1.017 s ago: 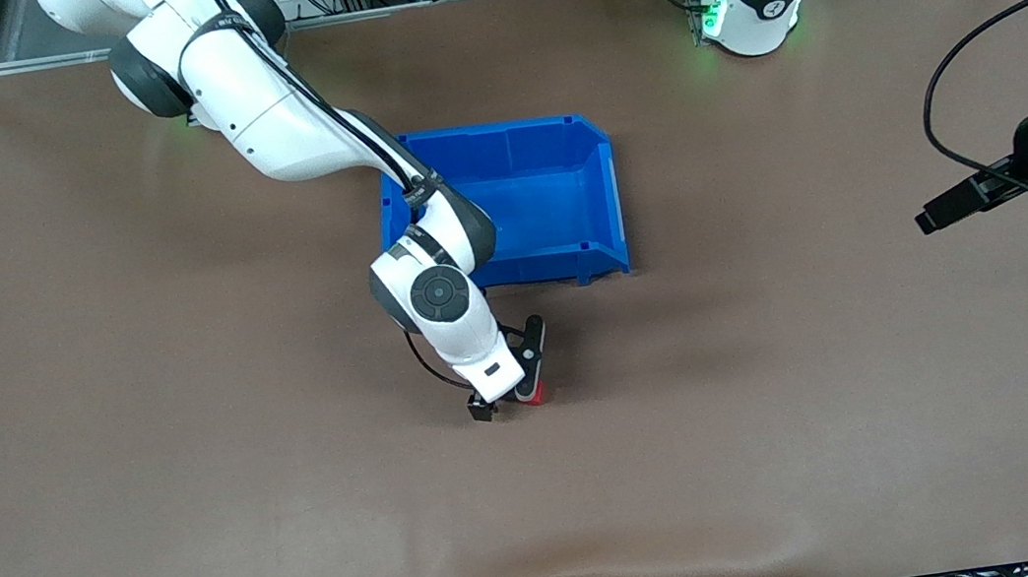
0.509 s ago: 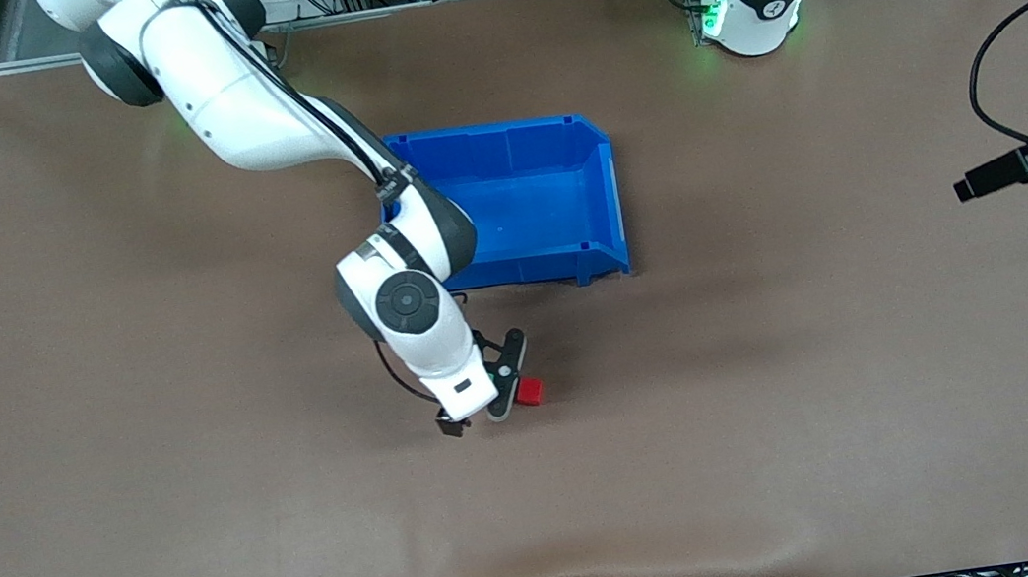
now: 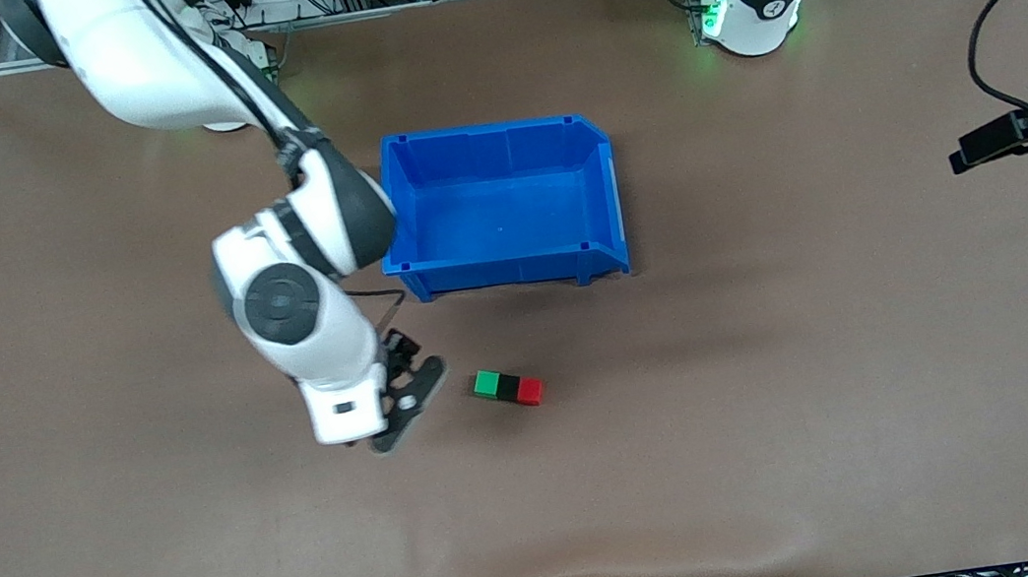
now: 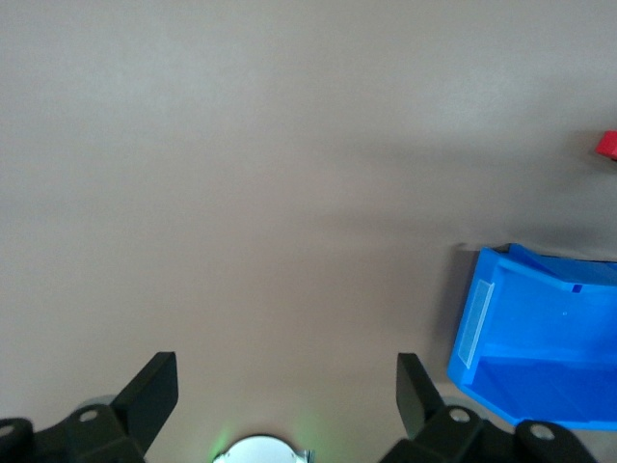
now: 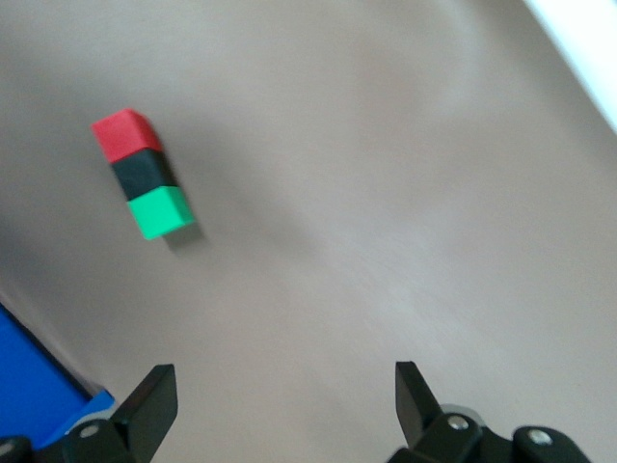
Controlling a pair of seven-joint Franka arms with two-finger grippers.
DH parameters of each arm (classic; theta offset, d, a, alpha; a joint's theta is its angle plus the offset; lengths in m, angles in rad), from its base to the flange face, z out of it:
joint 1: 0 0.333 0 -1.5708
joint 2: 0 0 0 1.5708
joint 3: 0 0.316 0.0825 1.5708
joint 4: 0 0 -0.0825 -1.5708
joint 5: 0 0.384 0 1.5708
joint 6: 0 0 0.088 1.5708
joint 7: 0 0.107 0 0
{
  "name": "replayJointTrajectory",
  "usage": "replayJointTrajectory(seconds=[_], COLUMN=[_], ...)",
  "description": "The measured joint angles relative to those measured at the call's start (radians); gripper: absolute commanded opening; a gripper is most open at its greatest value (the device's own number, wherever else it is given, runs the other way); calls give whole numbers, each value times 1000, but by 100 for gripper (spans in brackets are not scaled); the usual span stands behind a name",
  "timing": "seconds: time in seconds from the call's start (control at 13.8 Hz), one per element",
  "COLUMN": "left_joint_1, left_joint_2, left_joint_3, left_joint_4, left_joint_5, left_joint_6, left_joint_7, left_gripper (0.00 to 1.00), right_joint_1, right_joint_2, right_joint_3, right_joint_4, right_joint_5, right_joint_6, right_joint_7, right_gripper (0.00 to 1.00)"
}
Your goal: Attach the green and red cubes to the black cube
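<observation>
I'm watching the right gripper pulling away toward the left of the front view; a second ago it was down over the red cube, hiding the other two. Now it is hanging over bare table beside the row, fingers spread wide and holding nothing. With the arm out of the way I'm seeing all three cubes joined: the green cube, the black cube and the red one are sitting touching in one short bar, black in the middle. I'm judging the attaching as done, provided the joints hold.

The bar is lying on the table just below centre of the front view, nearer the camera than the blue bin and apart from it. Its long axis is running mostly across the frame, tilting slightly down toward the red end, with the green end pointing at the right gripper.

The left gripper is waiting at the right edge of the front view, over bare table, fingers spread and empty; its wrist view is catching only the bin and a sliver of red.
</observation>
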Motion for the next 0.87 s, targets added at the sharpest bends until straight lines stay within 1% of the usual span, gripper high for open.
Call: replayJointTrajectory(seconds=[0.22, 0.29, 0.44, 0.65, 0.73, 0.87], left_joint_1=[-4, -4, -4, -4, -3, -2], left_joint_2=[-121, -152, -194, -283, -300, -298], left_joint_3=[-4, -6, -9, -9, -8, -5], left_joint_4=[-175, -215, -271, -419, -439, -409], left_joint_5=[3, 3, 3, 3, 3, 19], left_joint_6=[84, 104, 128, 227, 249, 273], left_joint_7=[3, 4, 4, 4, 4, 4], left_gripper=[100, 100, 100, 100, 100, 100], right_joint_1=[-101, -139, -204, -280, -306, -363], right_joint_2=[-120, -163, -249, -373, -416, -511], right_joint_3=[-3, -4, -4, -5, -6, -9], right_joint_4=[-66, -88, -128, -201, -233, -300], right_joint_5=[92, 114, 130, 132, 132, 131], right_joint_6=[-73, -107, -168, -206, -217, -242], right_joint_7=[17, 17, 18, 42, 57, 79], right_gripper=[100, 100, 100, 100, 100, 100])
